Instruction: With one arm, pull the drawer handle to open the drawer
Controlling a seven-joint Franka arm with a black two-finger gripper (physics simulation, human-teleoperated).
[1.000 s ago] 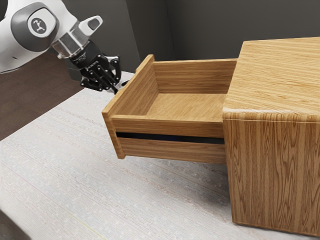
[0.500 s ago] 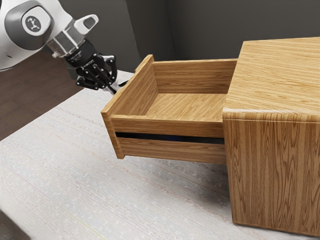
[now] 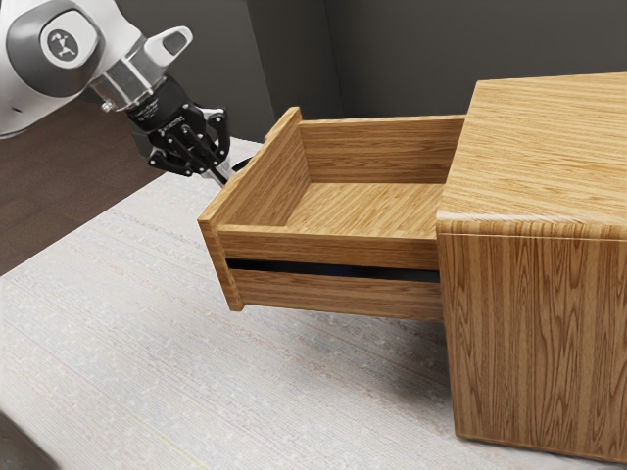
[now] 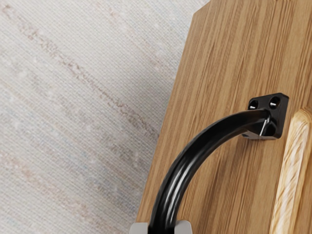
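The wooden drawer point(image 3: 263, 186) stands pulled far out of the cabinet point(image 3: 539, 323), and its inside is empty. My black gripper point(image 3: 221, 169) sits against the outer face of the drawer front, on the exterior view's left. In the wrist view the curved black handle point(image 4: 204, 141) runs from its bolted mount on the drawer front point(image 4: 219, 63) down between my grey finger pads point(image 4: 138, 227). The pads touch the bar from both sides, so the gripper point(image 4: 157, 228) is shut on it.
The cabinet stands on a pale grey textured table point(image 3: 127, 333), which stretches open in front of and below the drawer. Dark walls lie behind. A dark gap point(image 3: 323, 269) shows under the drawer's side rail.
Over the last second my gripper moved slightly toward the exterior view's left with the handle, and the drawer slid a little further out. In the last half second almost nothing moved.
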